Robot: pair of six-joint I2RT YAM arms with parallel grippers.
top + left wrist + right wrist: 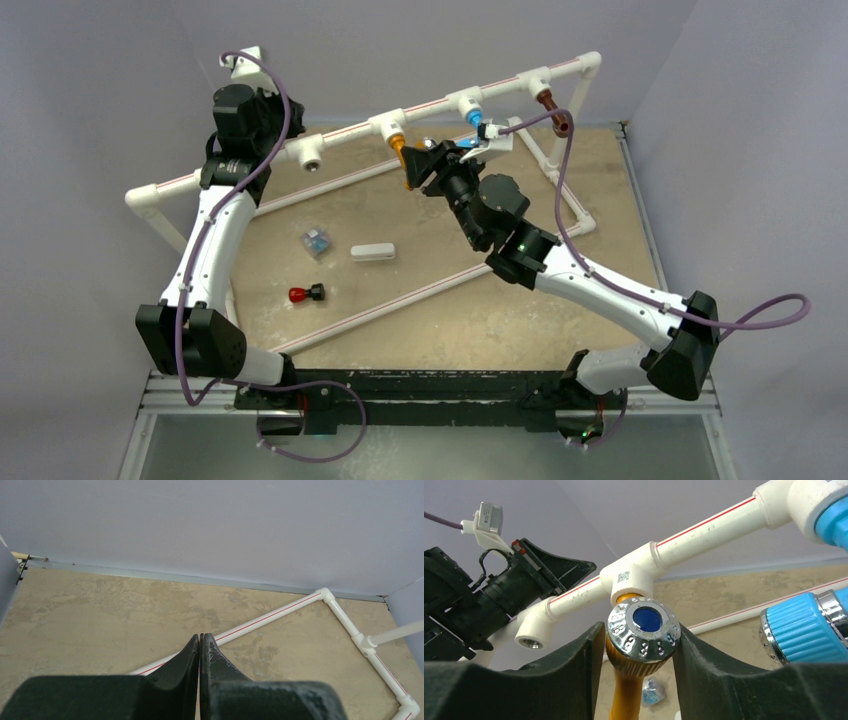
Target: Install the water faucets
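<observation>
Forward, right arm point(600, 290) reaches; its fingers point(724, 680) flank the orange-yellow faucet point(641, 645).

The orange faucet point(626, 700) is glossy plastic with a shiny embossed metal cap. The blue faucet point(806, 632) is ribbed plastic. The pipe point(704, 532) is smooth white plastic, and the table point(100, 615) is matt and mottled.

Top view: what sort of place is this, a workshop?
Likely a robot test booth: plain grey walls box in a table, where a white pipe frame carrying an orange faucet stands before two robot arms.
</observation>
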